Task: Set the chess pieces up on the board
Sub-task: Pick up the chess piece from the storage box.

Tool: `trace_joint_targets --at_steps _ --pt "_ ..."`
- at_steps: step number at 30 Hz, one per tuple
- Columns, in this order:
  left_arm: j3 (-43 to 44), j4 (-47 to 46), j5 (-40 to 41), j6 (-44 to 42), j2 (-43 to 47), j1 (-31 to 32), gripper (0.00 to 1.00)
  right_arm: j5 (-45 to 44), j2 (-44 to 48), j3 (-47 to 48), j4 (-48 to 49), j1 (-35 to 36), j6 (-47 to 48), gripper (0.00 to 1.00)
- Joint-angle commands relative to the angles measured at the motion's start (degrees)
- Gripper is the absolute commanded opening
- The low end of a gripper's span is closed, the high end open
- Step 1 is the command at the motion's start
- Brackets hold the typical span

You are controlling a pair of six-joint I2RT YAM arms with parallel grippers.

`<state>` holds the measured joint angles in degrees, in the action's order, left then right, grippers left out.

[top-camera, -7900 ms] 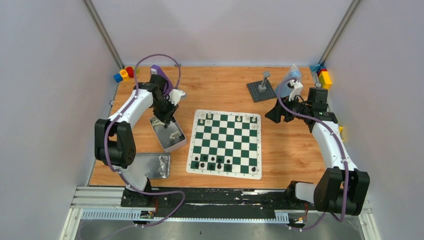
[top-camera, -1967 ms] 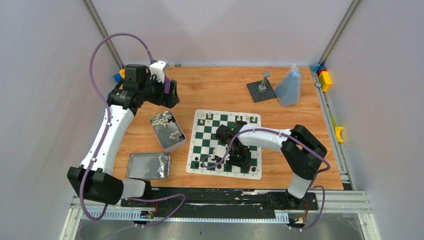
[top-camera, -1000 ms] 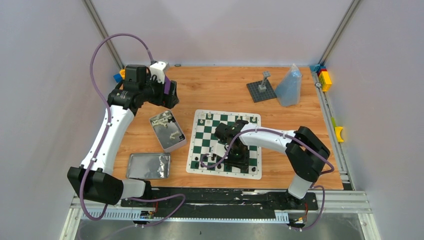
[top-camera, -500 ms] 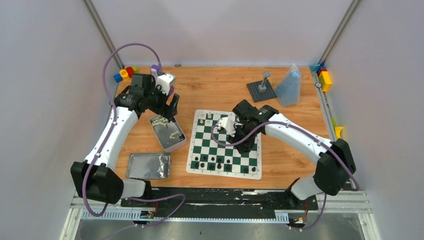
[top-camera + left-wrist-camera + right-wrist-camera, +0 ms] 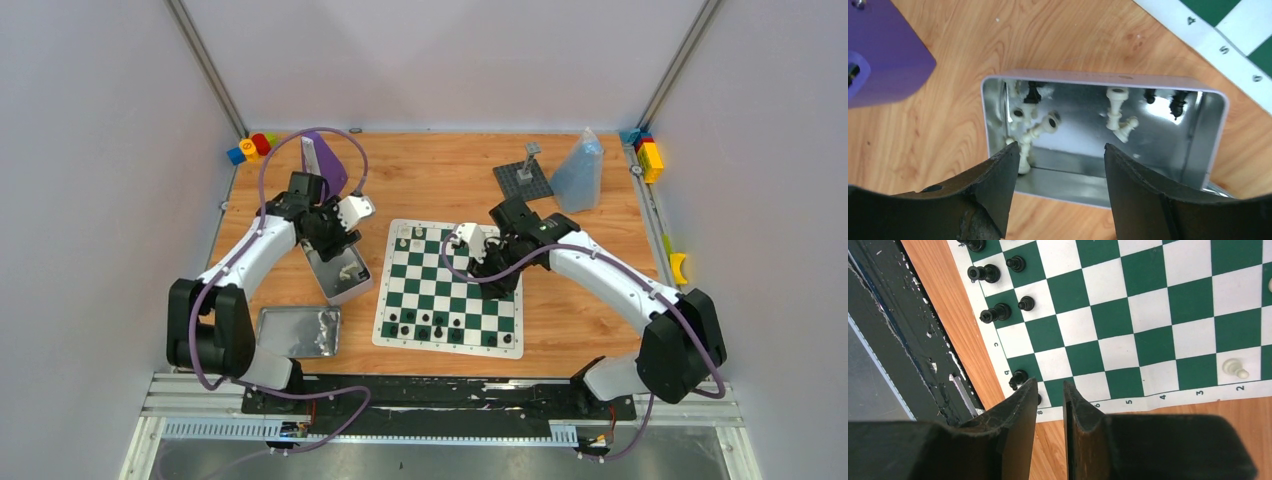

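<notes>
The green and white board (image 5: 385, 290) lies mid-table and also shows in the right wrist view (image 5: 1148, 325). Several black chess pieces (image 5: 425, 325) stand along its near rows, and some show in the right wrist view (image 5: 993, 314). A few white pieces (image 5: 440, 237) stand on its far row. My right gripper (image 5: 494, 280) hovers over the board's right half. Its jaws (image 5: 1049, 385) stand a narrow gap apart with nothing between them. My left gripper (image 5: 332, 238) is open (image 5: 1060, 150) above an open metal tin (image 5: 1098, 80). The tin holds loose white pieces (image 5: 1115, 112) and a few black ones.
The tin (image 5: 340, 272) sits left of the board, with its lid (image 5: 297, 332) nearer me. A purple box (image 5: 320, 150) and coloured blocks (image 5: 250, 148) are at the far left. A grey baseplate with a post (image 5: 522, 180), a clear bag (image 5: 578, 172) and more blocks (image 5: 645, 152) are at the far right.
My right gripper has lifted from the board's near rows and drawn back toward the right side. My left gripper has swung from beside the purple box down over the tin.
</notes>
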<state>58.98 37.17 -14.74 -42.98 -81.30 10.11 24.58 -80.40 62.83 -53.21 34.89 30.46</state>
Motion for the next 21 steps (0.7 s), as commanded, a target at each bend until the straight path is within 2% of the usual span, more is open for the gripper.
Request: trace_joint_targets --at_steps 1,10,21 --pt "0.91 -5.19 -0.53 -11.22 -4.96 0.09 0.7 3.05 1.91 -1.94 4.1 -0.85 -0.82 0.26" --pt "4.57 -6.04 1.19 -16.95 -14.3 0.09 0.62 4.2 1.66 -4.22 6.11 -2.05 -1.1 0.25" --pt "6.71 -8.65 4.21 -17.53 -19.35 0.09 0.53 4.73 0.58 -5.22 6.66 -2.73 -1.11 0.25"
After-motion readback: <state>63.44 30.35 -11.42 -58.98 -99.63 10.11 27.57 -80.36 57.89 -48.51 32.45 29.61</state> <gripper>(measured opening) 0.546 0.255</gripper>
